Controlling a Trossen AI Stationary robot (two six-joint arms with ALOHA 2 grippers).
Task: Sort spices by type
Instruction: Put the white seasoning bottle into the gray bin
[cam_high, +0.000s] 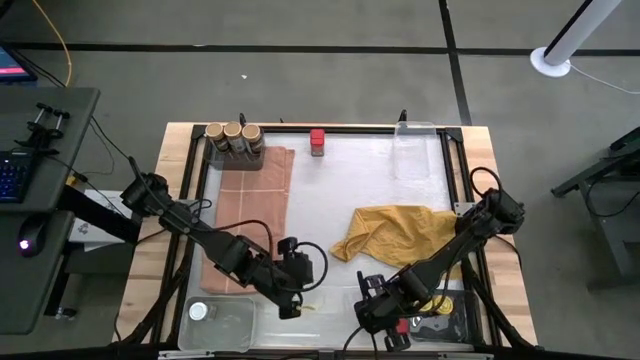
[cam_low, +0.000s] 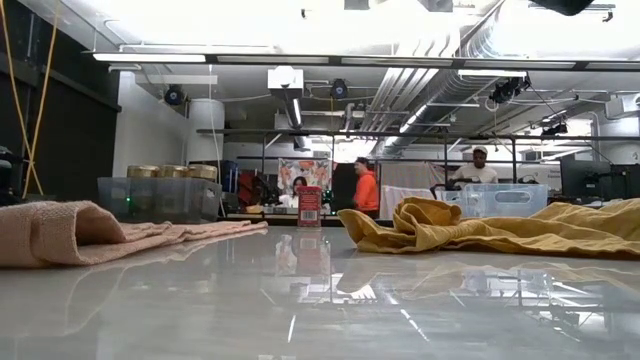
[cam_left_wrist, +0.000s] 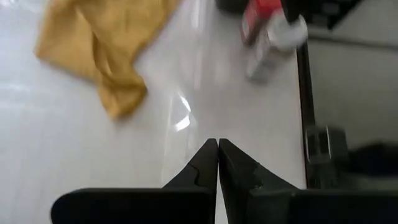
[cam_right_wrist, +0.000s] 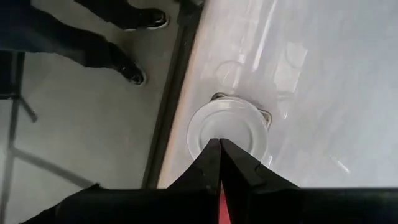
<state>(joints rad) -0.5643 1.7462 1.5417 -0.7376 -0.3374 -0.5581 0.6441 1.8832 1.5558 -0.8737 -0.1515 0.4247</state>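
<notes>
Spice jars are spread over the table: at the bottom edge of the high view a red-capped jar (cam_high: 402, 325) is seen at the right gripper (cam_high: 372, 318), and a white-lidded jar (cam_high: 199, 312) lies in a clear tray (cam_high: 236, 325) at lower left. The left gripper (cam_high: 291, 301) is held high at bottom centre, its fingers (cam_left_wrist: 208, 163) pressed together on nothing. In the right wrist view the right gripper's fingers (cam_right_wrist: 214, 163) are seen closed above a white lid (cam_right_wrist: 227, 127), with a red sliver between them; whether the jar is gripped cannot be told. A mustard cloth (cam_high: 395, 232) is bunched mid-right, a pink cloth (cam_high: 250, 215) laid flat at left. At the far edge, three gold-lidded jars (cam_high: 232, 132) are grouped in a tray at upper left, a red jar (cam_high: 317, 141) stands alone at top centre, and an empty clear tray (cam_high: 415, 150) sits at upper right. In the low view people are seen in the room beyond; both grippers are missing from it
</notes>
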